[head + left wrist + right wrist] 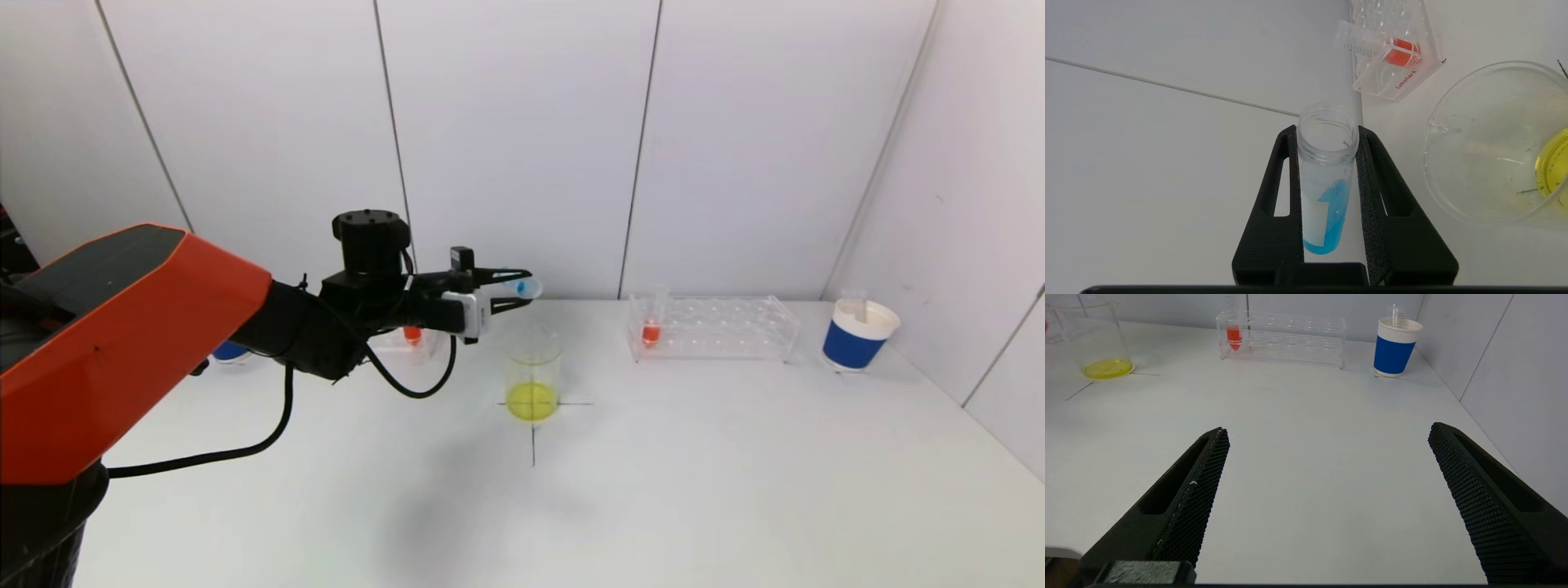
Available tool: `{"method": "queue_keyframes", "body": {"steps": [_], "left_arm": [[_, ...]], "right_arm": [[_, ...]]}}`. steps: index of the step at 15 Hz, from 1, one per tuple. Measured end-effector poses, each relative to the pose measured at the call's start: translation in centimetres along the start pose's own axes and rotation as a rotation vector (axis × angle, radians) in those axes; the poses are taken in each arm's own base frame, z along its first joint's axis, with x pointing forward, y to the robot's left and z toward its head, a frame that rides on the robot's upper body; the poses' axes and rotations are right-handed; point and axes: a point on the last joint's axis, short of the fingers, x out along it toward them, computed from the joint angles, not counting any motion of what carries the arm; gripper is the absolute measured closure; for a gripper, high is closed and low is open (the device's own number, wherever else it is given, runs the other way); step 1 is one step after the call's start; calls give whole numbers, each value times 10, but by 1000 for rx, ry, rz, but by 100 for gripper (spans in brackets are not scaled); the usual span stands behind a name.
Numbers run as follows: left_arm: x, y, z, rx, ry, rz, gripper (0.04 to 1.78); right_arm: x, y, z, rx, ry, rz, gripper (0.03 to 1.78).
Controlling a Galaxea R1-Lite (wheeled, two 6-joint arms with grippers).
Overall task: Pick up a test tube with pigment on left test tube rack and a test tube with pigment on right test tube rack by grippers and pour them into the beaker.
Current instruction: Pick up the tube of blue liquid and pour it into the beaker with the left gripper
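My left gripper (pixel 514 291) is shut on a test tube with blue pigment (pixel 1327 179), held tilted nearly sideways just above the glass beaker (pixel 532 371). The beaker holds yellow liquid (pixel 531 401) and also shows in the left wrist view (pixel 1490 139). The left rack (pixel 1396 53), partly hidden behind the arm in the head view, holds a tube with red pigment (pixel 412 334). The right rack (pixel 712 327) holds a tube with red pigment (pixel 651 331). My right gripper (pixel 1327 457) is open and empty over the near table, out of the head view.
A blue and white paper cup (pixel 860 335) with an empty tube stands at the far right near the wall. Another blue cup (pixel 230 352) peeks out behind the left arm. A black cross (pixel 534 433) marks the table under the beaker.
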Motion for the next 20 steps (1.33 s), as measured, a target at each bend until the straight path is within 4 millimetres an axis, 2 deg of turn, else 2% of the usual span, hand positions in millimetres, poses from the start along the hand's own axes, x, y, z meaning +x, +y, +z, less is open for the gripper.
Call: {"method": "queue_keyframes", "body": {"steps": [10,20], "left_arm": [[-3,-11,-3,68,10,-21,140],[-8,-10,-4,177,19,-13,140]], "right_arm": [[0,0,0,0,0,0,4],[0,0,0,0,0,0,4]]}}
